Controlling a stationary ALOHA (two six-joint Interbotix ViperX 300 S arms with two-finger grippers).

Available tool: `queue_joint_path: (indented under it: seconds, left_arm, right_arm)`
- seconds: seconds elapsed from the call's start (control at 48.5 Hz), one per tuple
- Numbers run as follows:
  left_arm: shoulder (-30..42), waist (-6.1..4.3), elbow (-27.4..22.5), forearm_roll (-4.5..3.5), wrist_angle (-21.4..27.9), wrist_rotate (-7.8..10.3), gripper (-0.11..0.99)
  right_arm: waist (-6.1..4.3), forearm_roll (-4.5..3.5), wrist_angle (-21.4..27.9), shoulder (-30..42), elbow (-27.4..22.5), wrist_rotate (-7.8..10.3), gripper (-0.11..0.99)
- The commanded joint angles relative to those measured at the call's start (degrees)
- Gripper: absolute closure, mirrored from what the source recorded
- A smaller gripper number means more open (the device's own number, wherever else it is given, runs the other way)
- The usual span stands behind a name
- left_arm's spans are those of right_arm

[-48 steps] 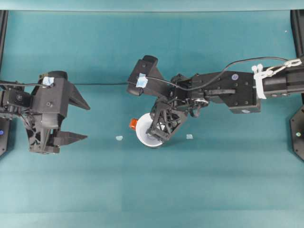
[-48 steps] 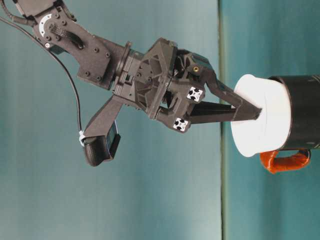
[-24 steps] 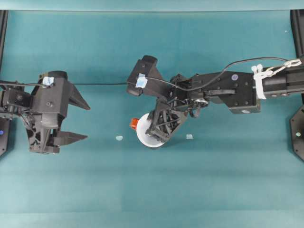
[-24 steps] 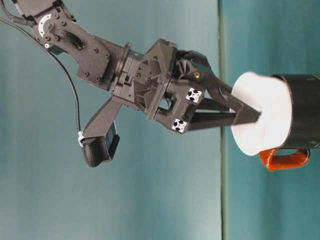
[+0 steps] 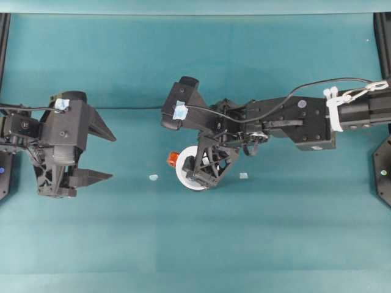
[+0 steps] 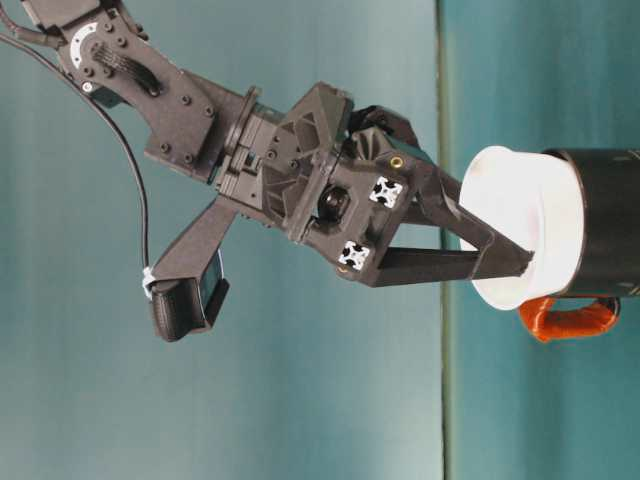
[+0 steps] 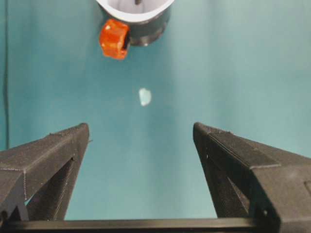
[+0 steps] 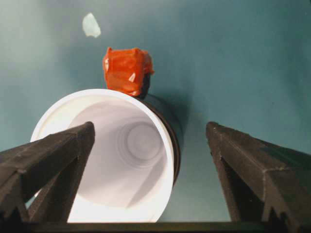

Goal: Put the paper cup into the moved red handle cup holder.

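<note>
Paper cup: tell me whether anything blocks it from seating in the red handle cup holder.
Nothing visible does. The paper cup already sits in the red handle cup holder, with the open right gripper around its rim.

One camera looks straight down on the counter [image 5: 195, 244]; a low side camera sits close; each wrist camera peers past its tool; all share the paper cup [image 5: 184, 177].

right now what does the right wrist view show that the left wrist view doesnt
Right wrist view alone: the inside and base of the paper cup, with the open right claw astride it, one finger inside the rim. Left wrist view alone: the open left claw over bare table, far from the cup. Both: the red handle cup holder, its orange tab, the white cup rim and a pale scrap.
</note>
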Motion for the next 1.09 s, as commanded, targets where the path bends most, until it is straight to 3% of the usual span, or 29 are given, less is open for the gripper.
queue_joint_path:
  seconds: [0.0,0.144,0.248,0.475,0.619,0.701,0.825,1.073]
  left_arm:
    - [-0.26,0.09,-0.62,0.09,-0.44,-0.09,-0.07]
    - [-0.26,0.09,-0.62,0.09,-0.44,-0.18,-0.07]
    - [-0.18,0.09,-0.62,0.09,-0.44,-0.18,-0.07]
    - [-0.44,0.18,-0.26,0.18,-0.18,-0.09,-0.07]
    - [-0.70,0.26,0.18,0.18,-0.18,-0.09,-0.07]
    - [-0.97,0.26,0.35,0.09,-0.18,-0.09,-0.07]
    - [-1.32,0.26,0.44,0.09,-0.09,-0.09,-0.07]
    - [-1.41,0.26,0.44,0.09,-0.09,-0.18,-0.07]
  right_arm:
    - [0.00,-0.26,0.09,-1.67,-0.97,-0.79,0.00]
    - [-0.44,-2.20,2.11,-4.04,-0.62,-2.81,0.00]
    - [-0.53,-2.81,2.72,-6.33,-0.70,-3.87,0.00]
    - [-0.18,-2.81,2.99,-11.69,-0.35,-6.33,0.00]
    - [0.26,-2.81,2.11,-16.17,1.32,-10.90,0.01]
    - [0.26,-2.64,1.41,-18.19,2.55,-12.48,0.01]
    - [0.35,-2.72,-0.09,-20.48,5.01,-12.74,0.00]
    - [1.58,-2.72,-6.59,-24.96,10.55,-12.66,0.01]
